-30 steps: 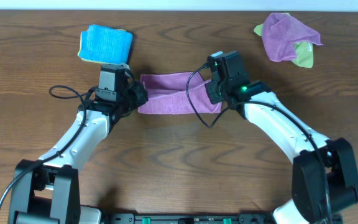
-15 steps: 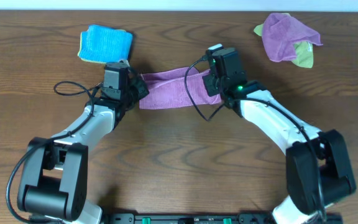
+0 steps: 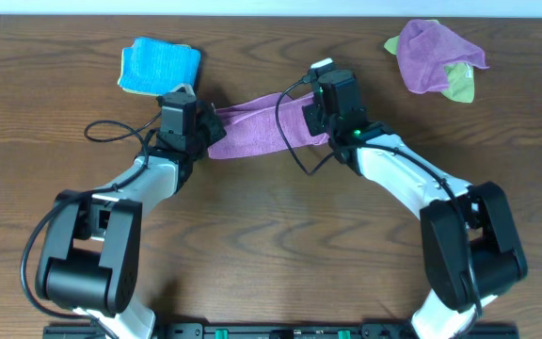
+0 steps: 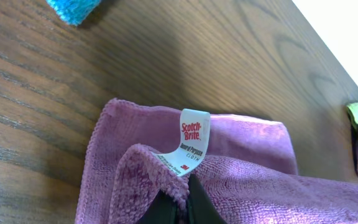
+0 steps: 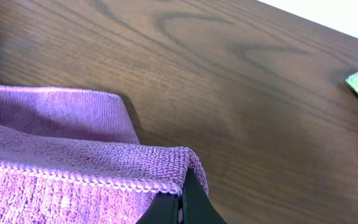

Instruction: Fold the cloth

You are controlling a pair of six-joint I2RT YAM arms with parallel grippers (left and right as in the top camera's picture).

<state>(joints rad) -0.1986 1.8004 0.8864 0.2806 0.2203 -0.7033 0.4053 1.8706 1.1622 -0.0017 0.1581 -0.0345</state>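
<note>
Evidently the cloth [image 3: 252, 133] lay half-doubled on the bench [image 3: 271, 245], its raised edge clenched by the left claw [image 4: 180, 203] at the tag [image 4: 194, 134] corner and by the right claw [image 5: 180, 203] at the other. Such thin bites could slip under tension, leaving a crooked fold

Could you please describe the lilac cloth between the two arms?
The lilac cloth looks like soft, napped microfibre with a stitched hem and a white Scotch-Brite tag at one corner. It is doubled into a strip: the left hand pinches the tag corner, the right hand the other end, and its lower layer lies on the table.
</note>
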